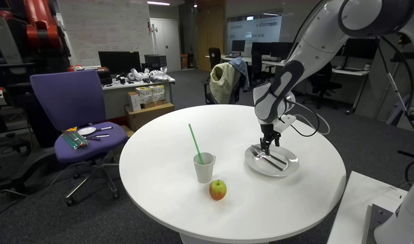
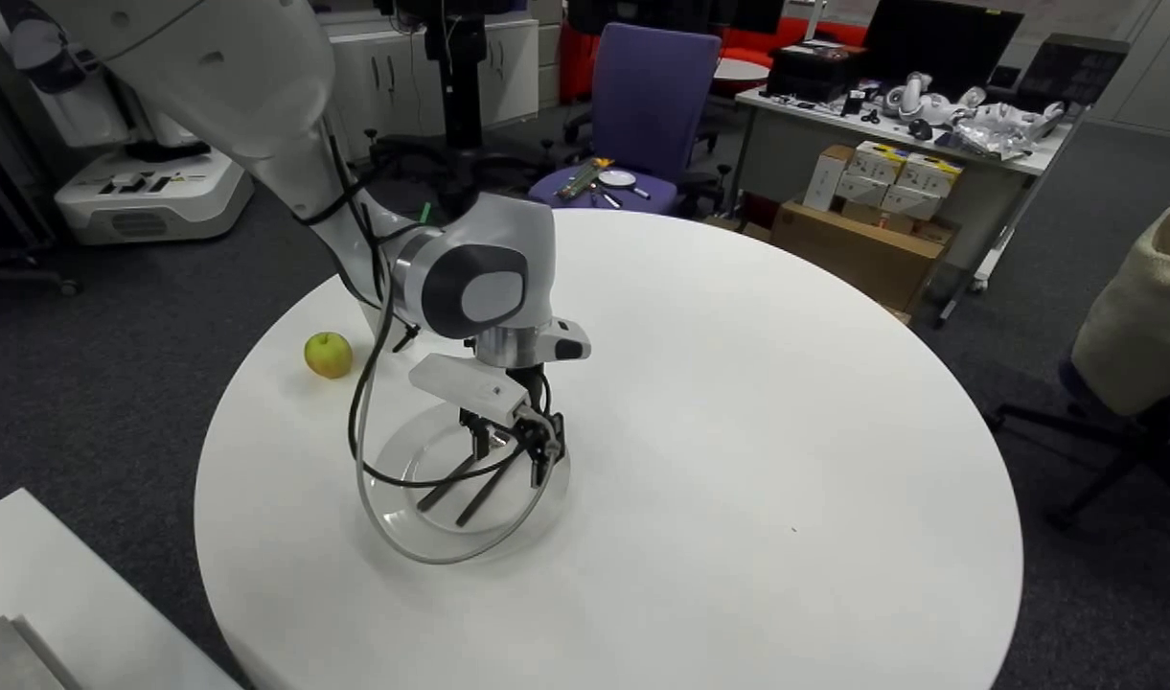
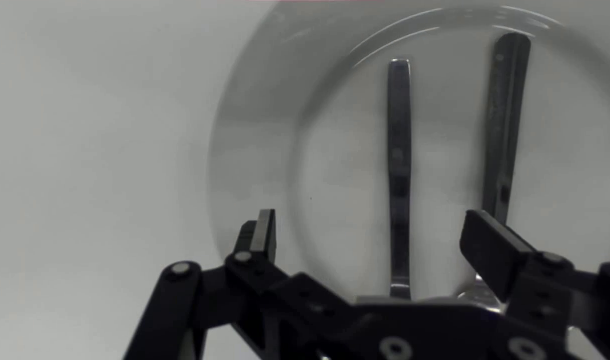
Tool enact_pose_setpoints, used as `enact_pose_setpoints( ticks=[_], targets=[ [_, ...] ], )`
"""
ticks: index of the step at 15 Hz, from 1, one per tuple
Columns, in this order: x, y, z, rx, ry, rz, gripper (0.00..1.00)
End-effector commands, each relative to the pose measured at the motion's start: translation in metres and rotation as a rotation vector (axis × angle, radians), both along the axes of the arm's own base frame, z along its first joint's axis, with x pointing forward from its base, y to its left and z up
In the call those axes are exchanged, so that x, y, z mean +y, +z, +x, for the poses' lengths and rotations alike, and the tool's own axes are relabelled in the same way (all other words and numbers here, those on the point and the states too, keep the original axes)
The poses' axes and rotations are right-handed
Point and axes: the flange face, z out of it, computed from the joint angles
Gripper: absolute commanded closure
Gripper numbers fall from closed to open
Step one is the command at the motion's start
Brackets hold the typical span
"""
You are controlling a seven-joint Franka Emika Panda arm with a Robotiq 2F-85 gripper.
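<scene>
My gripper [image 3: 372, 217] stands open, low over a white plate [image 3: 250, 125] on the round table, its jaws wide apart. Between the fingers in the wrist view lies a knife [image 3: 399, 170], touched by neither. To its right a fork [image 3: 504, 125] passes partly behind the right finger [image 3: 492, 245]; whether they touch I cannot tell. In an exterior view the fork [image 1: 256, 153] shows its tines, and both pieces rest side by side on the plate [image 1: 256, 166]. In another exterior view the two handles stick out from under my gripper [image 2: 510, 465], whose arm hides the rest.
A white mug [image 1: 204, 173] with a green straw [image 1: 194, 137] leaning in it stands on the white table [image 1: 159, 142]. Beside it sits a red-green apple [image 1: 217, 190]. A looped cable [image 2: 359, 422] hangs from the wrist across the plate. A purple chair [image 1: 69, 98] stands beyond the table edge.
</scene>
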Motion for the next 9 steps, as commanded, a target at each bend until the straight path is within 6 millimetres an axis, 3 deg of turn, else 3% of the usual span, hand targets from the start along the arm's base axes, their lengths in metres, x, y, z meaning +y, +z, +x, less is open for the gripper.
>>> enact_pose_setpoints(
  ticks=[1, 6, 9],
  targets=[
    [-0.013, 0.036, -0.010, -0.066, -0.030, 0.000, 0.00],
    [-0.036, 0.071, -0.018, -0.126, -0.121, 0.017, 0.00],
    [-0.041, 0.083, -0.026, -0.132, -0.263, 0.123, 0.00]
  ],
)
